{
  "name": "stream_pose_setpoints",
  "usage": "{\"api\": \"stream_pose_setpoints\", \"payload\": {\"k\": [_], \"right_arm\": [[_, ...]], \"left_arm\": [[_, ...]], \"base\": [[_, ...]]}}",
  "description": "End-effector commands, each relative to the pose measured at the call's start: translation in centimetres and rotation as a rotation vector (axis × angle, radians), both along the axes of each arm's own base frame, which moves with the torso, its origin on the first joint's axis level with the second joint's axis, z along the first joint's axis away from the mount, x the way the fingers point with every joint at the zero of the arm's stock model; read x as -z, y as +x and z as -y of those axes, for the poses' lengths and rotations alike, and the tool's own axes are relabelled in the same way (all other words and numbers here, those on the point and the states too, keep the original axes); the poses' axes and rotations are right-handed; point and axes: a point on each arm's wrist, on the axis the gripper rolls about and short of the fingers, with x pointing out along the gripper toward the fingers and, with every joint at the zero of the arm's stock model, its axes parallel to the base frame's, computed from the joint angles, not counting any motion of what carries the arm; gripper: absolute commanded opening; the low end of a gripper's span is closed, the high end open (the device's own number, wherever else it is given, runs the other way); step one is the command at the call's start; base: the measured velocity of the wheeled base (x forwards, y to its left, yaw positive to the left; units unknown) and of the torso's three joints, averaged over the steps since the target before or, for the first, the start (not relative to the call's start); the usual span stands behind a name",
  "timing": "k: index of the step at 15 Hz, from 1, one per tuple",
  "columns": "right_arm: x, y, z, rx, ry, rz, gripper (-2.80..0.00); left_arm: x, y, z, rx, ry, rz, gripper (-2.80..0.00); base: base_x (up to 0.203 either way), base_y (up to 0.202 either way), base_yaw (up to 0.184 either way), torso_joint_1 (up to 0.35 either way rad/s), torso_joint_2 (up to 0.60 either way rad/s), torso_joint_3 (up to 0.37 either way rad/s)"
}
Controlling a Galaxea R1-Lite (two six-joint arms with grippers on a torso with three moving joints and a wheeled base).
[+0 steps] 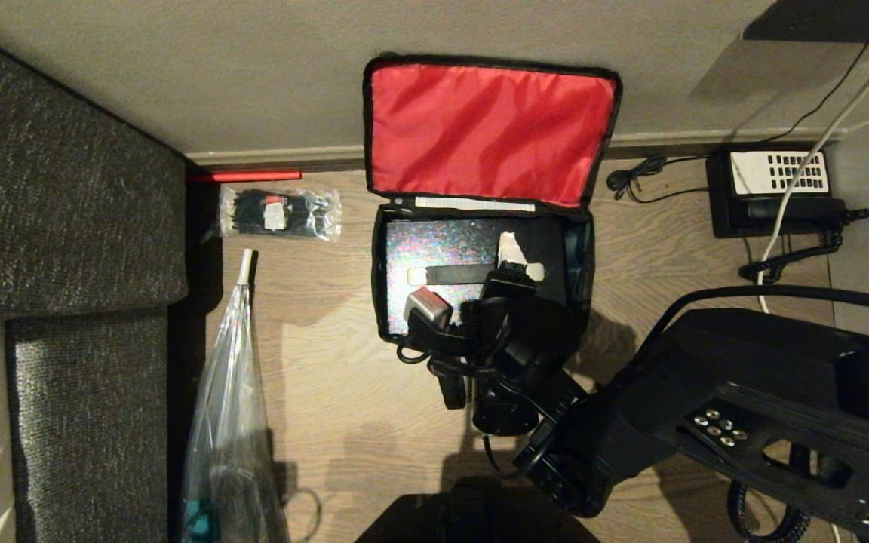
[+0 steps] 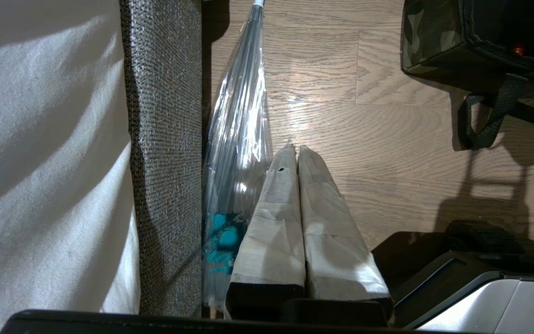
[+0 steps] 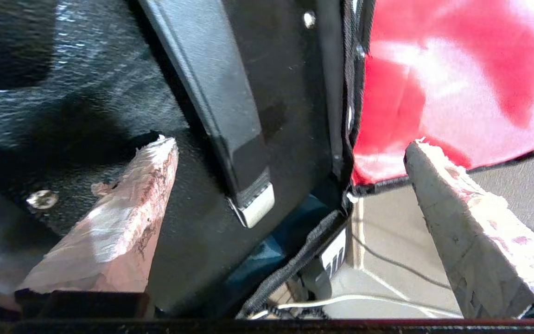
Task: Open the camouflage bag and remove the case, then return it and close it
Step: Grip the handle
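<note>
The camouflage bag lies open on the wooden floor, its red-lined lid leaning back against the wall. The flat black case lies inside it, with a black strap that ends in a silver tip. My right gripper hangs open over the right part of the case. One taped finger is above the case and the other is above it too, with nothing between them. My left gripper is shut and empty, parked low beside the sofa; the bag's camouflage side shows there.
A black telephone with cables sits right of the bag by the wall. A clear packet of black ties and a clear folded umbrella lie to the left, beside a grey sofa. My right arm crosses the lower right.
</note>
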Motion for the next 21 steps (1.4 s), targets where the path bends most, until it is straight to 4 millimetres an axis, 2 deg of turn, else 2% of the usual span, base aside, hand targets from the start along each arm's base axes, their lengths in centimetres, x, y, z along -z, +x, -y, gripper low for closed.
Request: {"api": "stream_pose_setpoints", "payload": {"k": [1,6,15,21], "right_arm": [[0.6,0.2,0.1,0.001,-0.016,-0.005,0.0],[0.8,0.9,-0.6,-0.001,0.007,0.012,0.0],[1.1,3.1,-0.4,0.032,0.027,0.038,0.0],[0.6,3.6,-0.4,0.039,0.051,0.058,0.0]], "left_arm": [[0.1,0.0,0.0,-0.001,0.0,-0.001,-2.8],[0.1,0.0,0.0,-0.001,0.0,-0.001,-2.8],[0.1,0.0,0.0,-0.001,0.0,-0.001,-2.8],[0.1,0.0,0.0,-0.001,0.0,-0.001,-2.8]], "base": [[0.0,0.0,0.0,0.0,0.0,0.0],[0.0,0.0,0.0,0.0,0.0,0.0],[0.0,0.0,0.0,0.0,0.0,0.0],[0.0,0.0,0.0,0.0,0.0,0.0]]}}
